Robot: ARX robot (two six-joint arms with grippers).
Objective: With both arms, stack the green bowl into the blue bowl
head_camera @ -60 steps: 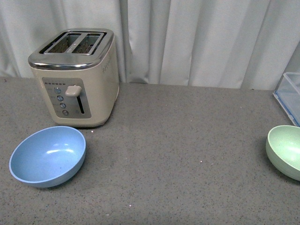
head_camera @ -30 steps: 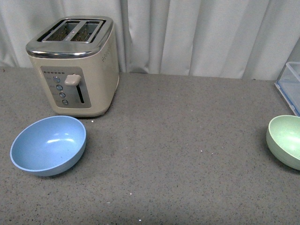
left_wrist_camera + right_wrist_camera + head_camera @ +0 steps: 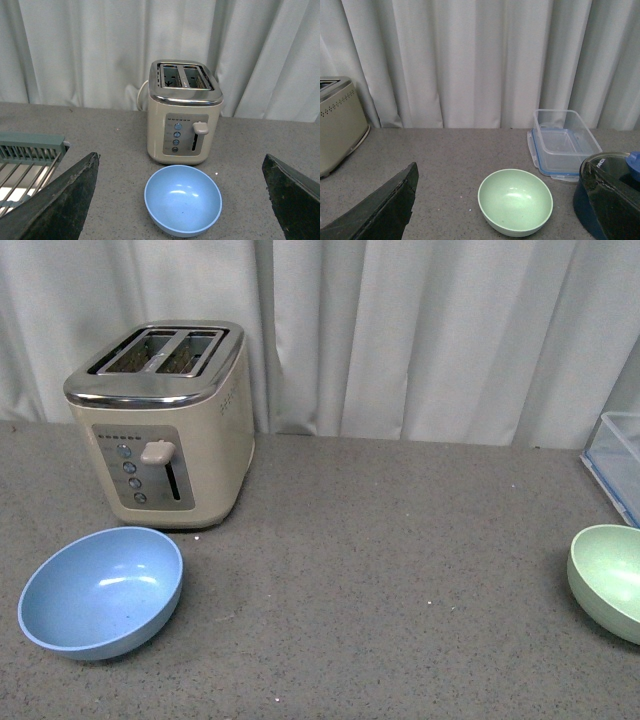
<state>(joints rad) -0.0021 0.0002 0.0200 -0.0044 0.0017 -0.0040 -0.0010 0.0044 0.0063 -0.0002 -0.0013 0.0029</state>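
Observation:
The blue bowl (image 3: 101, 591) sits upright and empty at the front left of the grey counter, in front of the toaster. The green bowl (image 3: 610, 582) sits upright and empty at the far right, cut by the frame edge. No arm shows in the front view. In the left wrist view my left gripper (image 3: 182, 202) is open, its black fingers (image 3: 55, 205) wide apart on either side of the blue bowl (image 3: 183, 200), well short of it. In the right wrist view my right gripper (image 3: 502, 205) is open, straddling the green bowl (image 3: 515, 202) from a distance.
A cream toaster (image 3: 162, 423) stands behind the blue bowl. A clear lidded box (image 3: 563, 143) lies behind the green bowl, and a dark blue pot with a glass lid (image 3: 610, 192) stands beside it. A grey-green rack (image 3: 27, 162) is off to the blue bowl's side. White curtains hang behind.
The front view has shifted up and down between frames: the toaster and bowls sit lower in the picture now than half a second ago. The objects themselves have not moved on the counter.

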